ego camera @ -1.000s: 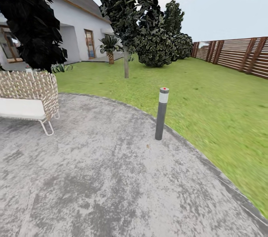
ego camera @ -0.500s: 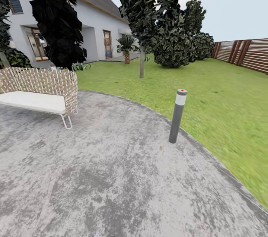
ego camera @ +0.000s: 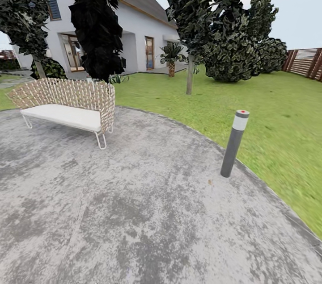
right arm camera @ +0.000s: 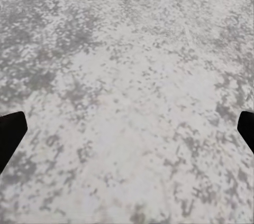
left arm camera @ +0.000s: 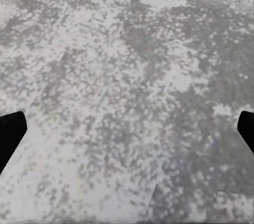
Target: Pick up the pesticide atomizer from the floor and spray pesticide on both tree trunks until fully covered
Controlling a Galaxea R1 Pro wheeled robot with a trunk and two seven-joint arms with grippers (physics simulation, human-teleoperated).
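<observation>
You are standing on a mottled grey stone patio [ego camera: 147, 212], and judging by the scene the task has barely begun: the atomizer is nowhere to be found from here, so the pick-up and both sprayings are left to do. Ahead across the green lawn [ego camera: 268, 110] stands one tall tree with a bare beige-grey trunk [ego camera: 190, 79] under a dark leafy crown, well apart from you. A woven wicker bench with a white cushion [ego camera: 67, 105] sits at the patio's far edge, and a grey bollard light with a pale band [ego camera: 234, 143] stands at the border with the grass. Your left gripper [left arm camera: 127, 129] and right gripper [right arm camera: 127, 129] both hang over bare paving, fingertips spread wide, holding nothing.
</observation>
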